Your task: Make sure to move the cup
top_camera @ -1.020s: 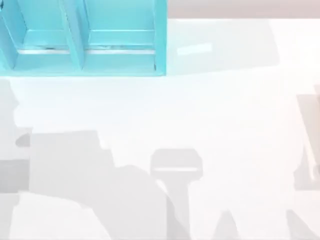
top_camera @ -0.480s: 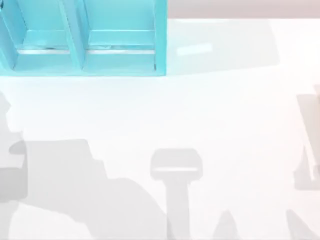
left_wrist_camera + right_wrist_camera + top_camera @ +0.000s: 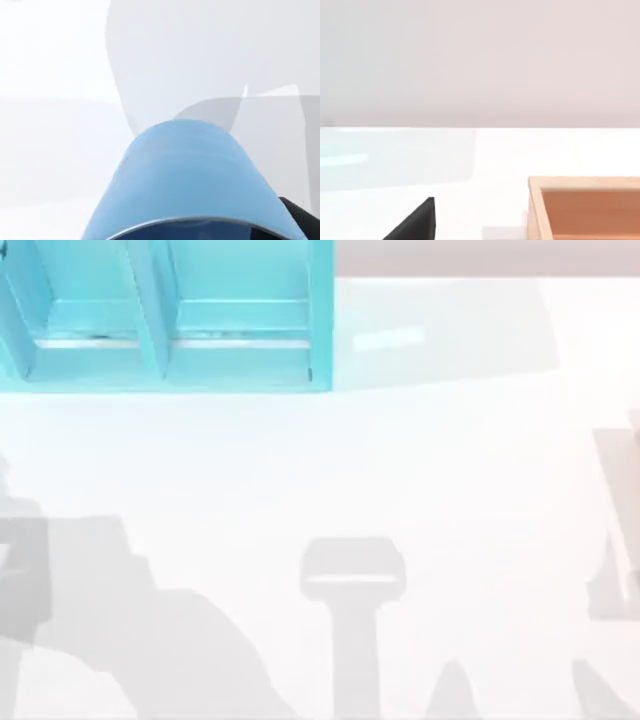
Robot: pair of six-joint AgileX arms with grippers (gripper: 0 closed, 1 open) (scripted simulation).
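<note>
Cup: the blue cup (image 3: pixel 192 175) is sitting close against the left wrist camera, its rim toward the lens and its tapered wall narrowing away over the white bench (image 3: pixel 50 150); a dark part of the arm is showing at the cup's flank.
Left jaws: whether they are open or closed on the cup cannot be told.
Right jaws: a black tip (image 3: pixel 417 222) is showing in the right wrist view over the bench; their state cannot be told.
Shelf unit: the light-blue shelf unit (image 3: pixel 165 315) is standing at 11 o'clock in the top view, reaching the far edge and the left edge.
Wooden box: its tan rim (image 3: pixel 535 205) is lying near the right arm.
Open room: the bench (image 3: pixel 450 470) from centre to 3 o'clock is carrying shadows alone.
</note>
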